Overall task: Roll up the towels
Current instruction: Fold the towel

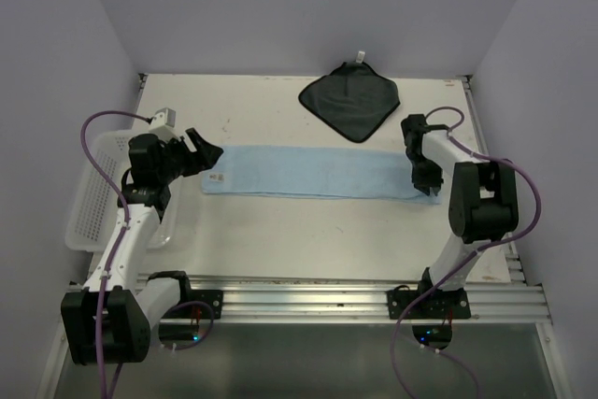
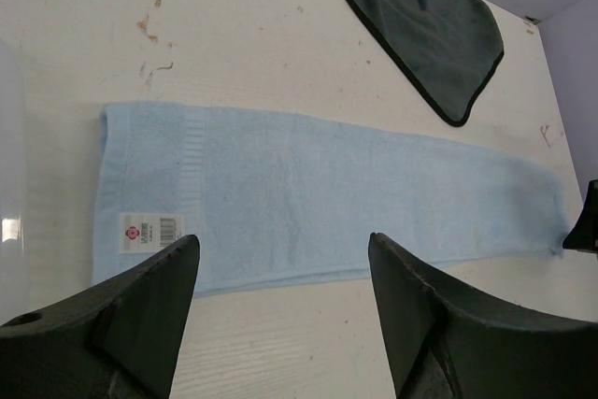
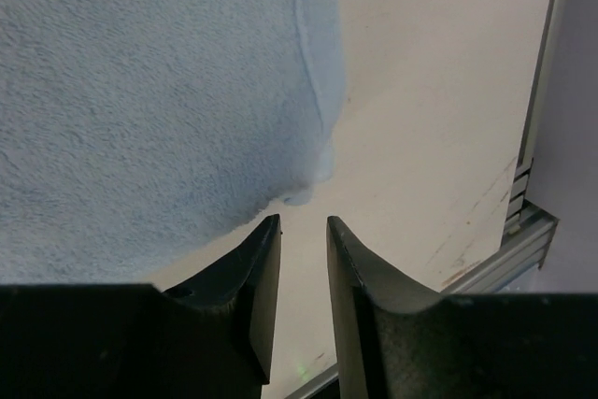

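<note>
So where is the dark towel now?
In the top view the dark towel lies at the far edge of the table, right of centre, just beyond the blue towel.

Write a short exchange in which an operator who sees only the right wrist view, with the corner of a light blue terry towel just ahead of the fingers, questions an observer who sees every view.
Operator: What is at the other end of this light blue terry towel?
Observer: The left gripper stands there with its jaws wide apart, holding nothing.
Operator: Where is the second towel?
Observer: The dark grey square towel lies flat farther from the arm bases than the blue one, apart from it and not yet rolled.
</note>
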Tool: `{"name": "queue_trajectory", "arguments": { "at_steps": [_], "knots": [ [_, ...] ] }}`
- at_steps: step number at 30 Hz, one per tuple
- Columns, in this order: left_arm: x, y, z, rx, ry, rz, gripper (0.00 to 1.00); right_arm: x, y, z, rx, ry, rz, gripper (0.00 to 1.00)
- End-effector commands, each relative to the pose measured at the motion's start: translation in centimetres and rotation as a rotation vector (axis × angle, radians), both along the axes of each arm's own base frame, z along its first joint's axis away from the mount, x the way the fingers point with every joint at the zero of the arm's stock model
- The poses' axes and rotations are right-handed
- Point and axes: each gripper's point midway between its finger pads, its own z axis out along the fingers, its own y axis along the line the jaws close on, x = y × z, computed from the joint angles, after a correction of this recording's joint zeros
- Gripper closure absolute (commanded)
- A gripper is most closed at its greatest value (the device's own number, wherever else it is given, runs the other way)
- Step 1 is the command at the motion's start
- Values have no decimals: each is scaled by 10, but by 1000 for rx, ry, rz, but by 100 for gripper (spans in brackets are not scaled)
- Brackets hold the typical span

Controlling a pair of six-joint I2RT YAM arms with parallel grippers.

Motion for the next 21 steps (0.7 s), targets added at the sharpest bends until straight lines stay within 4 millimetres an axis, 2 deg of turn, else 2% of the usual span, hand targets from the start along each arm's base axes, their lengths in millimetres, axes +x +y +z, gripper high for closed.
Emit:
{"name": "queue_trajectory", "arguments": {
  "at_steps": [1,5,10,12,13,17,21],
  "knots": [
    [2,-3,14,14,-51,-29,23,-10,-14,14,-88,50,7,69],
    [2,-5,13,7,-49,-36,23,-12,-15,23,-91,31,3,58],
    [2,-5,15,5,-54,-39,22,-6,-19,43,-88,-62,-28,58],
    [1,-6,15,6,-54,-39,22,0,-14,39,15,-133,-76,58],
    [1,-5,15,8,-56,-38,22,0,-21,39,67,-171,-130,58],
    [1,-4,15,12,-56,-33,21,23,-18,41,276,-397,-208,58],
    [1,-4,15,15,-54,-34,20,33,-18,36,406,-498,-284,57]
  ]
}}
